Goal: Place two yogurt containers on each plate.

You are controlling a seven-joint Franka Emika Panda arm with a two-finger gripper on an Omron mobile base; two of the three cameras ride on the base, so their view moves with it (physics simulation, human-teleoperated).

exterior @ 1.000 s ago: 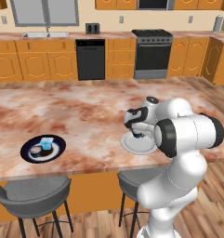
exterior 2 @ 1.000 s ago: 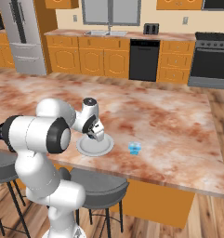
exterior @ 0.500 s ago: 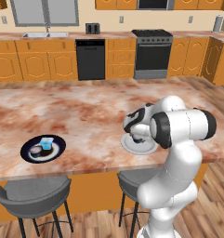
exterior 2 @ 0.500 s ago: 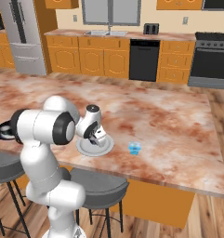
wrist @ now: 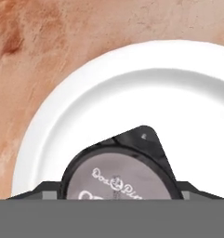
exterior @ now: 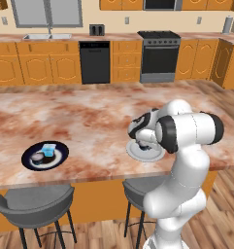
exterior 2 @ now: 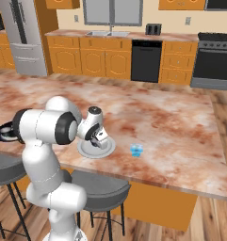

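Observation:
My gripper [exterior: 143,141] hangs low over the light grey plate [exterior: 150,155], shut on a dark round yogurt container [wrist: 119,175] with a pale printed top. The hand view has a fingertip [wrist: 41,191] on each side of that cup, with the plate's rim [wrist: 53,111] beneath; I cannot tell whether the cup touches the plate. The black-navy plate [exterior: 59,154] at the counter's left carries a pale blue yogurt container [exterior: 49,150] and a dark round one [exterior: 38,157]. Another pale blue yogurt container [exterior 2: 136,150] stands on the counter right of the grey plate [exterior 2: 105,150].
The marble island counter [exterior: 89,116] stretches wide behind the plates. Two grey stools [exterior: 33,206] sit under its front edge. Cabinets, a dishwasher and a stove [exterior: 158,56] line the far wall.
The hand has sunk a little toward the grey plate with the dark cup, and the elbow has swung slightly. The plates and the other cups have stayed put.

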